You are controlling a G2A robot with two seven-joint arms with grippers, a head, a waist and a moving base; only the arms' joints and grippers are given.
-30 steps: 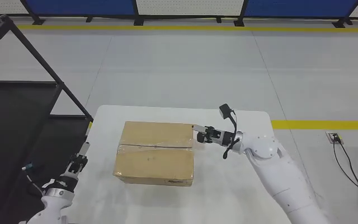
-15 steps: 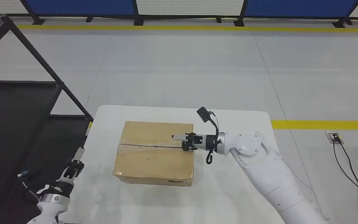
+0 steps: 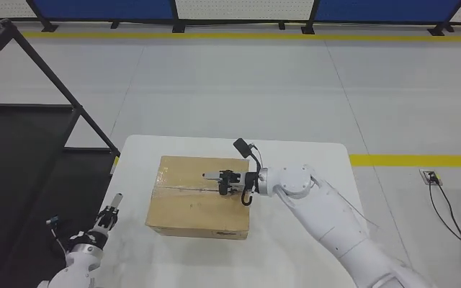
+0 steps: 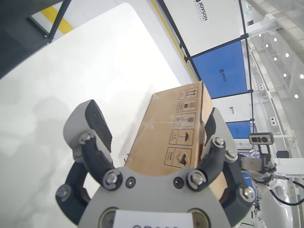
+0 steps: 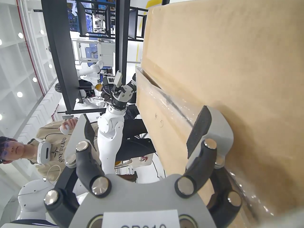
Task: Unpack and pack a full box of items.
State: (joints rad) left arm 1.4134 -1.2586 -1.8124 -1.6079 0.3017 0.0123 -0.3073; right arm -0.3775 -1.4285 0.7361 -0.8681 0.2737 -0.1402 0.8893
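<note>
My right pincer (image 5: 144,122) hung spread over the box's (image 3: 194,209) taped seam (image 5: 166,100), left pincer (image 4: 154,115) spread too; stiff, likely heavy, I reckoned, best taken by flap edges.

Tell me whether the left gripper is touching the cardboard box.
Apart. The top view shows bare white table between the left gripper and the cardboard box's side.

The white table (image 3: 320,153) lies under the box below the right gripper (image 3: 210,175) and goes out on all sides of it. A black metal frame (image 3: 54,80) stands well off on the side the gripper points to, past the table's edge. Far off across the grey floor (image 3: 238,86), a yellow line (image 3: 216,34) runs along blue and white panels (image 3: 108,9).
</note>
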